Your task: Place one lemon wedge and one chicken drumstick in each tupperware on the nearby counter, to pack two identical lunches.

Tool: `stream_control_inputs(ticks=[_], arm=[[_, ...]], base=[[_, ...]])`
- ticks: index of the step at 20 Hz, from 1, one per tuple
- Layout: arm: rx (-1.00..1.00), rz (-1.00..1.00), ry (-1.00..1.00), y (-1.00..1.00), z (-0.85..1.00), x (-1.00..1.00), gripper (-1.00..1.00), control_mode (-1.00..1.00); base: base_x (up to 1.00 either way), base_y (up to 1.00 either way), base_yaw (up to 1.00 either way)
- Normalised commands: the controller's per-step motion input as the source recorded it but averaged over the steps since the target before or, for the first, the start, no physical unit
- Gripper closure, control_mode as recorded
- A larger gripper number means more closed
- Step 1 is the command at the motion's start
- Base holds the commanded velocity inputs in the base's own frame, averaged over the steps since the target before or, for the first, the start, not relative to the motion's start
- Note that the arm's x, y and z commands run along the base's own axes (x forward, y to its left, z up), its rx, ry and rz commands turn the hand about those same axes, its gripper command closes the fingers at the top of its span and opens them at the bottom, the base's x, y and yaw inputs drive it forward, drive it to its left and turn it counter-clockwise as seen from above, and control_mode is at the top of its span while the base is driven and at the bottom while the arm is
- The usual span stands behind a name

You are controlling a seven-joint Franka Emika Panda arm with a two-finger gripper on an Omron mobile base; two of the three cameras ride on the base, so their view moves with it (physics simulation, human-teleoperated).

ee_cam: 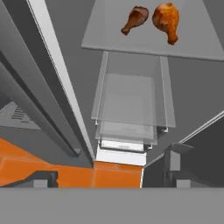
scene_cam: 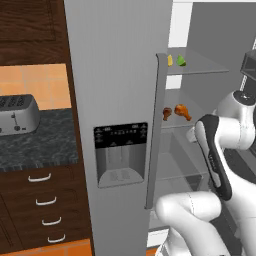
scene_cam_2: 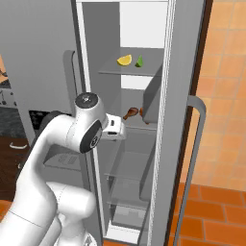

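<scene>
Two chicken drumsticks lie on a glass fridge shelf: a thin dark reddish one (ee_cam: pixel 135 19) (scene_cam: pixel 167 113) (scene_cam_2: pixel 130 113) and a plumper orange-golden one (ee_cam: pixel 167 19) (scene_cam: pixel 182 111). One shelf higher sit a yellow lemon wedge (scene_cam: pixel 170 60) (scene_cam_2: pixel 124 60) and a lime green one (scene_cam: pixel 181 60) (scene_cam_2: pixel 139 61). My gripper (ee_cam: pixel 107 175) is open, its fingertips wide apart with nothing between them; it hangs in front of the open fridge and touches no food. The dark marbled counter (scene_cam: pixel 35 145) lies left of the fridge. The tupperware is out of view.
A steel toaster (scene_cam: pixel 17 114) stands on the counter above drawers with silver handles (scene_cam: pixel 46 201). The closed grey fridge door (scene_cam: pixel 115 75) with its dispenser panel and tall handle (scene_cam: pixel 154 130) is on the left. The other door's handle (scene_cam_2: pixel 192 158) stands open on the right. Glass shelves (ee_cam: pixel 129 105) stack below the drumsticks.
</scene>
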Motion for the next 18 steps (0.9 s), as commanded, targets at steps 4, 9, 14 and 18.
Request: stream_control_inputs(ticks=[4,9,14,18], arm=[[-0.14,0.01,0.08,-0.33,-0.03,0.58,-1.0,-1.0],[-0.02,0.06,0.02,-0.34,0.04,0.57,-1.0,-1.0],[0.02,0.04,0.0,-0.33,0.04,0.39,-1.0,-1.0],[0.01,0.04,0.0,-0.18,0.0,0.49,-1.0,-1.0]], base=[[0.0,0.0,0.0],[0.0,0.0,0.0],[0.0,0.0,0.0],[0.0,0.0,0.0]])
